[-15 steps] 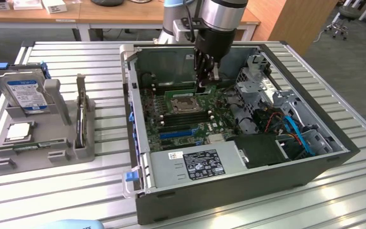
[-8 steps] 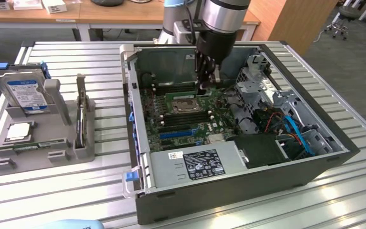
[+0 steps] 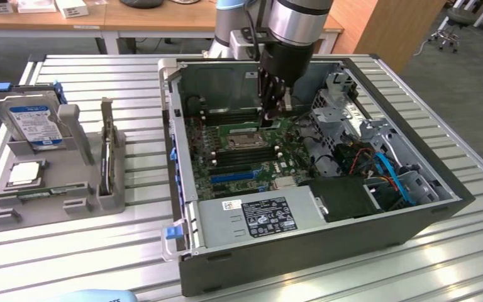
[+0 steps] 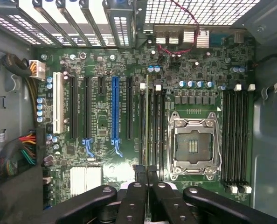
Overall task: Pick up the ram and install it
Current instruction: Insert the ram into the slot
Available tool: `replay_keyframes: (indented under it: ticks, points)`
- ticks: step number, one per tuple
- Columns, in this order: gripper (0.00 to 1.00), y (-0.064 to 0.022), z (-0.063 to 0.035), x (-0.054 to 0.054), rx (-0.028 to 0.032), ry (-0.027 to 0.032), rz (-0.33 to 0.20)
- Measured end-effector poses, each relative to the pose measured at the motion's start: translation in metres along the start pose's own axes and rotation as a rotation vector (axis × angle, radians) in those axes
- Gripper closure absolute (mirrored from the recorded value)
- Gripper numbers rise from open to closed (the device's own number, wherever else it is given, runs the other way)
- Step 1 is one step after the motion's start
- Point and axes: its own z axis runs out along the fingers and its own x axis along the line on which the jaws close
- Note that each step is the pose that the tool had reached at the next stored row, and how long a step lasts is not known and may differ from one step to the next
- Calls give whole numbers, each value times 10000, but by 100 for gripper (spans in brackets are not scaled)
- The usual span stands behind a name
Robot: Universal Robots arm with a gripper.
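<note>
Black fingers of the gripper [image 4: 145,173] are pinched shut on the ram [image 4: 146,121], which shows thin-edge on, low inside the case [image 3: 309,251]. The ram's long axis runs straight out from the fingertips, parallel to the dark slots [image 4: 157,130] that lie between the blue slot [image 4: 114,109] and the socket [image 4: 193,140]. It lines up over the memory slots among them. I cannot tell whether it is seated.
</note>
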Motion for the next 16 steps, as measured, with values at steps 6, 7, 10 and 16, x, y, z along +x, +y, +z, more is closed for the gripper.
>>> replay_keyframes:
  ticks: [6, 7, 10, 16]
  points:
    - [88, -2, 58, 3, 0, 0, 0]
    - [88, -3, 68, 3, 0, 0, -1]
    - [88, -4, 93, 3, 1, -1, 0]
    - [88, -4, 95, 3, 0, 1, 0]
